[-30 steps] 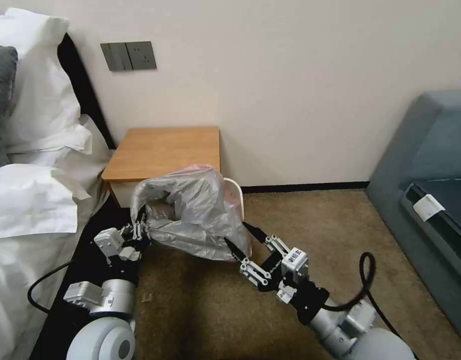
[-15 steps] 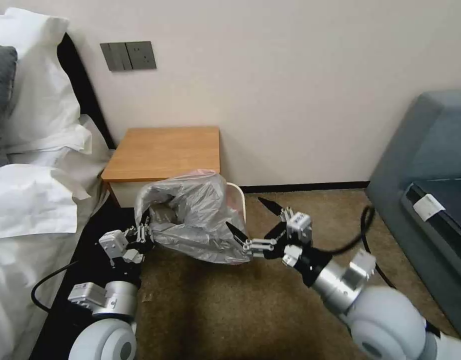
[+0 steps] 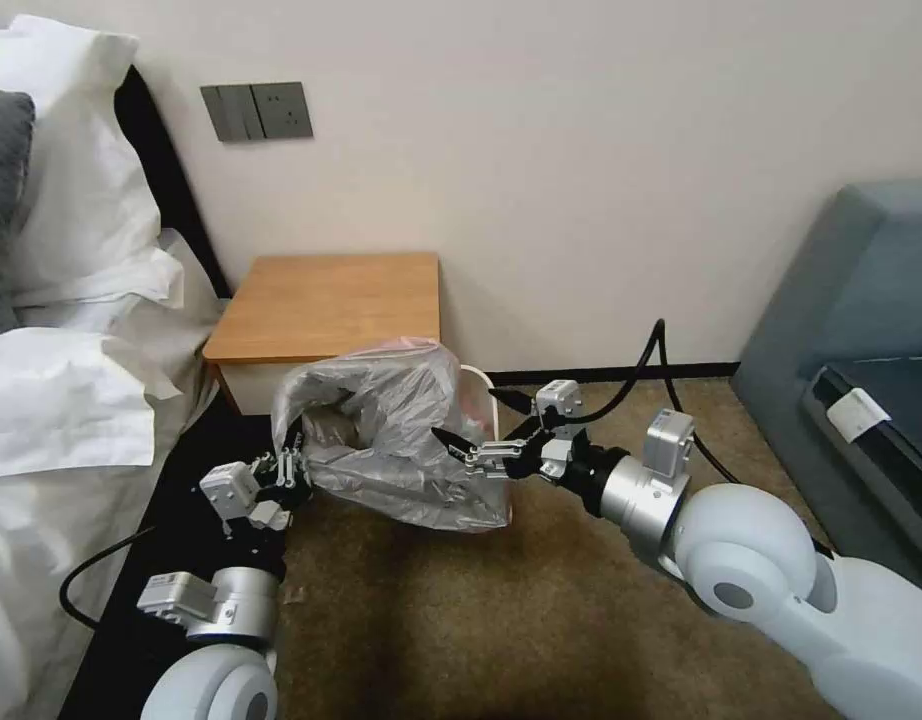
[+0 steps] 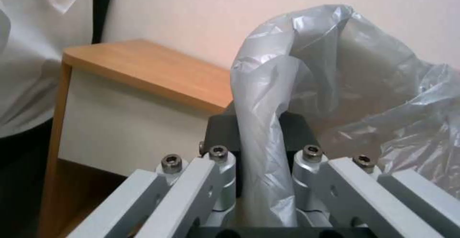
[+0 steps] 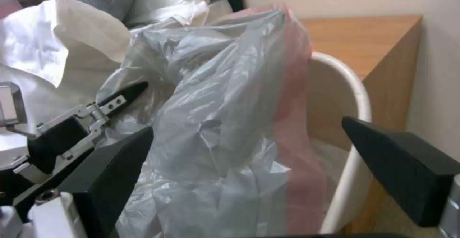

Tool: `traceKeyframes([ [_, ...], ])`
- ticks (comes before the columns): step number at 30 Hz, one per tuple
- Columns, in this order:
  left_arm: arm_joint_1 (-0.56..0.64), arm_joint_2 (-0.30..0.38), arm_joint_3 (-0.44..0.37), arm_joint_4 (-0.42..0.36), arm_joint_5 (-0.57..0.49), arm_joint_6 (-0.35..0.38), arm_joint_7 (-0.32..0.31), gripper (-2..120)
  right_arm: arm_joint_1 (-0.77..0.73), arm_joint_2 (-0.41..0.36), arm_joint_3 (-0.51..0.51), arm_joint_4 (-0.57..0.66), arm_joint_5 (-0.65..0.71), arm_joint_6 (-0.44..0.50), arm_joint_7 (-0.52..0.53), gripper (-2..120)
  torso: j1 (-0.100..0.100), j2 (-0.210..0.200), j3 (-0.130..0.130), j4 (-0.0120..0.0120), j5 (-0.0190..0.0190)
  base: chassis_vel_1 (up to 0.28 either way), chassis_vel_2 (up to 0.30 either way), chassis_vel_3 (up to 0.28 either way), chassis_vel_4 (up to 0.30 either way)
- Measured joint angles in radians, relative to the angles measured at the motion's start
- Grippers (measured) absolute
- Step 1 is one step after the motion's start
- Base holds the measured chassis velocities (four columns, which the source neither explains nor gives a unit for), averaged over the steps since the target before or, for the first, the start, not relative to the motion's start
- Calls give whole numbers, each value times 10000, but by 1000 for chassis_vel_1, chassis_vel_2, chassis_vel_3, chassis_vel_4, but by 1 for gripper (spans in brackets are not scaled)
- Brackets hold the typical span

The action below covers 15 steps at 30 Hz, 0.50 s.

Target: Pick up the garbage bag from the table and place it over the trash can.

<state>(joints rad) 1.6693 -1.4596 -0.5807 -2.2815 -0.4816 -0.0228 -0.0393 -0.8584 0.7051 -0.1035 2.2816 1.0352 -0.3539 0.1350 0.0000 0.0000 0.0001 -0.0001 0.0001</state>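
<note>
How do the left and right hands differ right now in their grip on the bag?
The left hand is shut on a gathered fold of the garbage bag; the right hand is open, its fingers spread either side of the bag's pink edge. The left sits on the bed side, the right on the trash can side. Both are level with the bag, beside the table.

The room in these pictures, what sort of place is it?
Probably a hotel bedroom: a bed with white pillows, a wooden nightstand against the wall, a grey sofa, and carpet on the floor.
</note>
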Motion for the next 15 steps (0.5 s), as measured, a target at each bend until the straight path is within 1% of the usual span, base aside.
traceKeyframes([
  [11, 35, -29, 3, -58, 62, -46, 22, 11, 705, -29, -449, -202, 159, -35, 66, 99, 1, 0, 0, 0, -1, 0, 0, 0, 0],
  [14, 29, -31, 2, -44, 68, -48, 22, 11, 873, 0, -655, -295, 148, -43, 73, 98, 1, 0, 0, 0, -1, 0, 0, 0, 0],
  [15, 25, -32, 1, -43, 68, -50, 22, 11, 1004, 20, -795, -389, 141, -46, 70, 96, 0, 0, 0, 0, -1, 0, 0, 0, 0],
])
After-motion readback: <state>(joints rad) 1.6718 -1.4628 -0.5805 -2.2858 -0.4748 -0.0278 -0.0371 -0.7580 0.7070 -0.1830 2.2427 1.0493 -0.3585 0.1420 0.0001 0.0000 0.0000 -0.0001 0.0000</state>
